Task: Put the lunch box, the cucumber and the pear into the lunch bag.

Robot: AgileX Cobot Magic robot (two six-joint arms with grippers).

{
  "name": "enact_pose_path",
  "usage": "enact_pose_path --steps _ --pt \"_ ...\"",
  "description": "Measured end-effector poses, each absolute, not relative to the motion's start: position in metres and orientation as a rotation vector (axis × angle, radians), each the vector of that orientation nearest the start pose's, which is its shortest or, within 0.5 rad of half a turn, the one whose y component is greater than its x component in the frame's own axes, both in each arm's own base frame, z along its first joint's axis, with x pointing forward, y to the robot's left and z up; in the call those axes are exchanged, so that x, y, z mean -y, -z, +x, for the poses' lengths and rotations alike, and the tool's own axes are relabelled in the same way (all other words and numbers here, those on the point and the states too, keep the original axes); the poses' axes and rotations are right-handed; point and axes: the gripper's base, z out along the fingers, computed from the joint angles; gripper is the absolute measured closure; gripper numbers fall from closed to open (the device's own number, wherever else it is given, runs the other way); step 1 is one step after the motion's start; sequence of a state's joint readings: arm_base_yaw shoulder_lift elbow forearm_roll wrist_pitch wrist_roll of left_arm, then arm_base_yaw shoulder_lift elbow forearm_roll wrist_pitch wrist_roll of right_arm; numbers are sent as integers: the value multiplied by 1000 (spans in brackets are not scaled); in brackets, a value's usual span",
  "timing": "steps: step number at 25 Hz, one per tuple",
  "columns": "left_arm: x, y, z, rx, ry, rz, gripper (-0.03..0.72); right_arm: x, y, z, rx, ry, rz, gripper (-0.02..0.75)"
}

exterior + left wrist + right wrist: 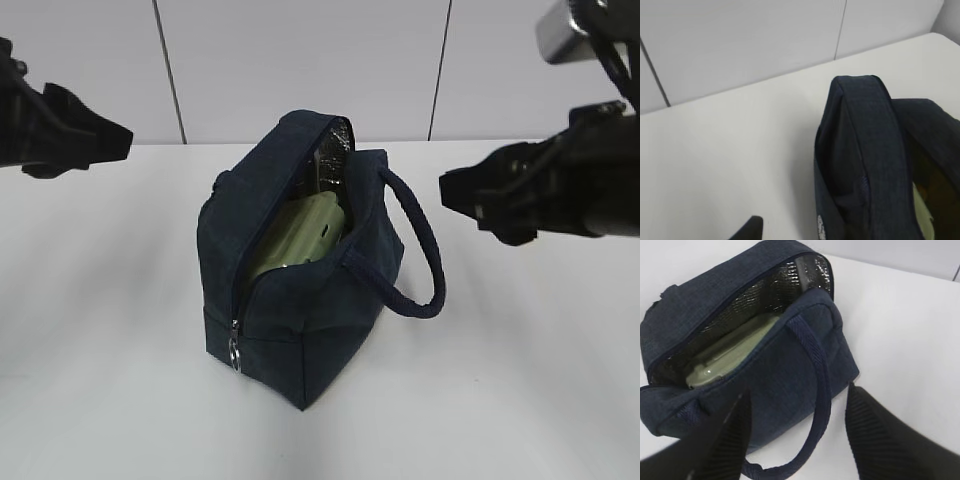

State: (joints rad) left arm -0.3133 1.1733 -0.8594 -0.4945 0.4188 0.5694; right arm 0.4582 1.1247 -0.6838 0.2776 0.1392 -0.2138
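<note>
From the front, the lunch bag stands upright in the middle of the white table, its zipper undone and the top gaping. The pale green lunch box sits inside, tilted, only partly seen through the opening. A metal ring pull hangs at the bag's front corner, and one loop handle droops to the right side. The left gripper hangs well clear to the left, the right gripper to the right, both dark and cut off by the frame edges.

The left wrist view shows the bag from close, mostly the near fabric wall; a sliver of green lid peeks out at the lower right. Only one fingertip shows at the bottom edge, so I cannot tell how that gripper stands.

The right wrist view looks down past two spread fingers, holding nothing, onto the bag. The foil lining glints, the lunch box lies within. Cucumber and pear, if inside, are probably hidden beneath it.
</note>
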Motion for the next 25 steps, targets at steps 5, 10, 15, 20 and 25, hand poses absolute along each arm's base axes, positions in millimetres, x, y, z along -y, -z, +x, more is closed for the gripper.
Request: enact_pose_path --steps 5,10,15,20,25 --pt "93 -312 228 -2090 339 548 393 -105 -286 211 -1951 -369 -355 274" --pt "95 -316 229 -2077 431 440 412 -104 -287 212 -1925 -348 -376 274" --pt "97 -317 229 -2078 480 393 442 -104 -282 209 -1969 -298 -477 274" --pt "96 -314 228 -2073 413 503 446 -111 -267 196 -2093 -280 -635 284" --pt "95 -304 225 -2092 387 547 446 -143 -235 158 -2093 -452 -767 346"
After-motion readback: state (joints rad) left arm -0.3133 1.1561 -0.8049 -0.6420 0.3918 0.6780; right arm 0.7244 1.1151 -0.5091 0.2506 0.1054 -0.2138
